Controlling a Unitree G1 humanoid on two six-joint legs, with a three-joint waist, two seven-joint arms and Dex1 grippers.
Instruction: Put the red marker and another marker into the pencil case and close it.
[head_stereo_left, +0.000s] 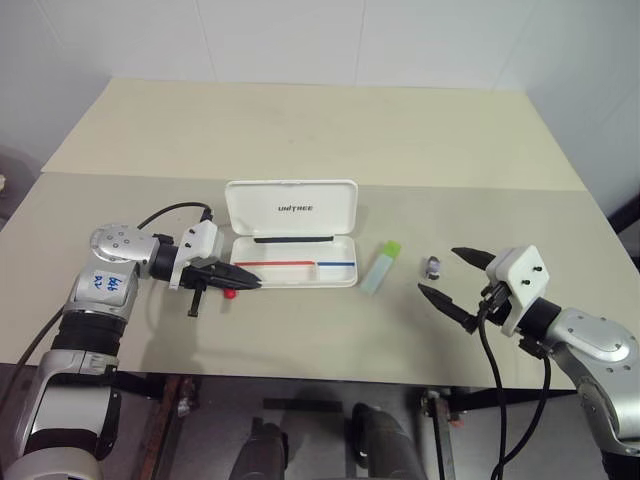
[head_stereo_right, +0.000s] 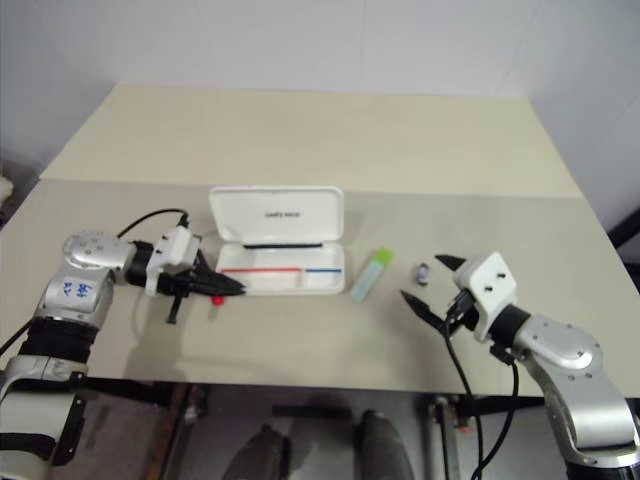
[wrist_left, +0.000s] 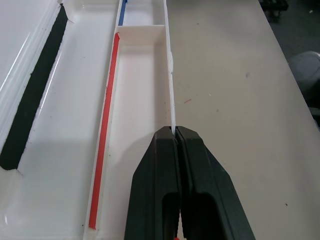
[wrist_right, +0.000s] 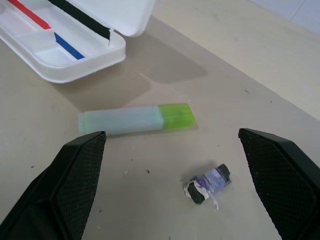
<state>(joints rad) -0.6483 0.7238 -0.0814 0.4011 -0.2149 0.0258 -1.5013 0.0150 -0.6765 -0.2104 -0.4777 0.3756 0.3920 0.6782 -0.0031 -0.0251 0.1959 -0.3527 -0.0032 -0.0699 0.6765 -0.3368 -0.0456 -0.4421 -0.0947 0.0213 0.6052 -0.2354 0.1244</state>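
The white pencil case (head_stereo_left: 292, 207) lies open at the table's middle, its lid up and red and blue stripes on its tray (wrist_left: 131, 100). My left gripper (head_stereo_left: 254, 280) is shut, with its tips over the case's front left wall. The red marker (head_stereo_left: 231, 293) shows as a red tip just under those fingers; I cannot tell whether it is gripped. The pale green marker (head_stereo_left: 380, 268) with a lime cap lies flat on the table to the right of the case. My right gripper (head_stereo_left: 438, 270) hangs open further right, with the green marker (wrist_right: 135, 120) ahead of it and nothing between its fingers.
A small crumpled dark and purple scrap (head_stereo_left: 433, 266) lies between the green marker and my right gripper, also seen close up (wrist_right: 207, 184). A black cable (head_stereo_left: 165, 212) arcs from my left wrist. The table's front edge (head_stereo_left: 330, 372) runs just below both arms.
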